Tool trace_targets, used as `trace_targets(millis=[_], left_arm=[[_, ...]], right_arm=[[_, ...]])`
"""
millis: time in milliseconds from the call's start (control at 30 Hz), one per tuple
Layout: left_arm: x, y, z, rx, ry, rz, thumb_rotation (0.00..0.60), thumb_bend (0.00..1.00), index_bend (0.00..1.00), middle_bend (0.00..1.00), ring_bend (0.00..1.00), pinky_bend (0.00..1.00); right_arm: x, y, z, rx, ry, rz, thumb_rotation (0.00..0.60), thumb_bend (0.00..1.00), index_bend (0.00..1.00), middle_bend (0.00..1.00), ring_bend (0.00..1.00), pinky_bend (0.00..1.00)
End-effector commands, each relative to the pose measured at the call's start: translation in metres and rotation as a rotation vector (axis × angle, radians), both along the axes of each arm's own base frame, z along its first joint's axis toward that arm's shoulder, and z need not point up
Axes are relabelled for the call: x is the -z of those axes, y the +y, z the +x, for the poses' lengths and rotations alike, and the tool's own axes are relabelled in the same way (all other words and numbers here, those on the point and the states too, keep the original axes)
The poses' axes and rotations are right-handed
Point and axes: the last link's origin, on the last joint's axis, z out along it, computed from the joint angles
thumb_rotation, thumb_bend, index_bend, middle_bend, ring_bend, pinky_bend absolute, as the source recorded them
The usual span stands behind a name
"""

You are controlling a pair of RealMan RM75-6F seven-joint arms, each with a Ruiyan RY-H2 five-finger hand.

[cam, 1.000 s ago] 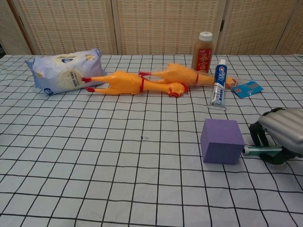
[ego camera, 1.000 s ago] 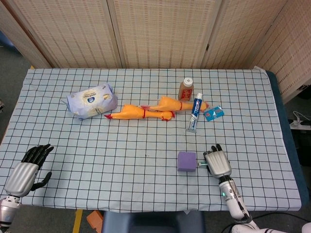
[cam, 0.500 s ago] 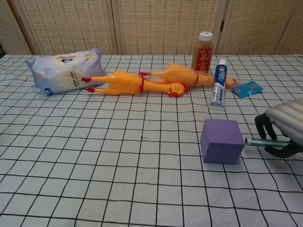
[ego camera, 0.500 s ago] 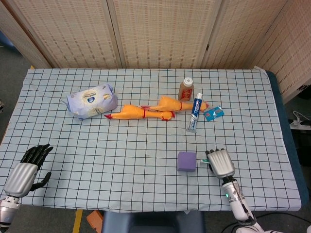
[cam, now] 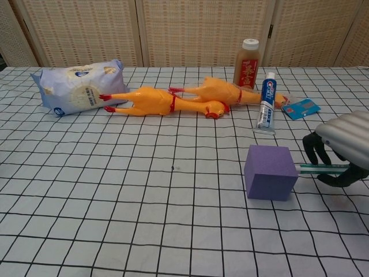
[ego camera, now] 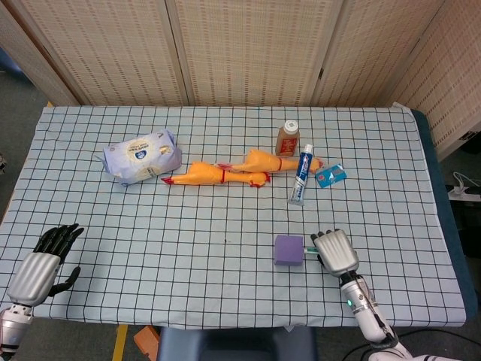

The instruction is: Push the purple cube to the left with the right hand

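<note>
The purple cube (ego camera: 288, 250) sits on the checked cloth at the front right, and the chest view shows the purple cube (cam: 270, 172) upright and square. My right hand (ego camera: 335, 252) hovers just right of it, back upward, dark fingers curled down. In the chest view my right hand (cam: 343, 144) stands a short gap from the cube; a thin green-white rod (cam: 323, 168) reaches from under the hand to the cube's right face. My left hand (ego camera: 41, 263) rests at the front left corner, fingers apart, holding nothing.
Behind the cube lie a toothpaste tube (ego camera: 301, 174), a brown bottle (ego camera: 288, 138), a small blue packet (ego camera: 331, 176) and two rubber chickens (ego camera: 225, 171). A pale blue bag (ego camera: 143, 156) lies at the back left. The table's front edge (ego camera: 225, 320) is close to the hand.
My right hand drew away to the right half a second ago and has come back left toward the cube. The cube has not visibly moved. The left hand stays put.
</note>
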Motion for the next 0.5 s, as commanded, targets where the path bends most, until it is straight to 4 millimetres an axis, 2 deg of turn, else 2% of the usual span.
trace_targets(millis=[33,500], left_arm=[[-0.001,0.001,0.000,-0.003,-0.003,0.000,0.600,0.44,0.00,0.00,0.00,0.07],[-0.001,0.003,-0.001,-0.007,-0.015,-0.009,0.600,0.44,0.00,0.00,0.00,0.07]], right_arm=[[0.011,-0.004,0.008,-0.012,0.004,0.020,0.600,0.30,1.00,0.79,0.59,0.64],[0.051,-0.023,0.062,-0.070,-0.053,0.049,0.600,0.30,1.00,0.79,0.59,0.64]])
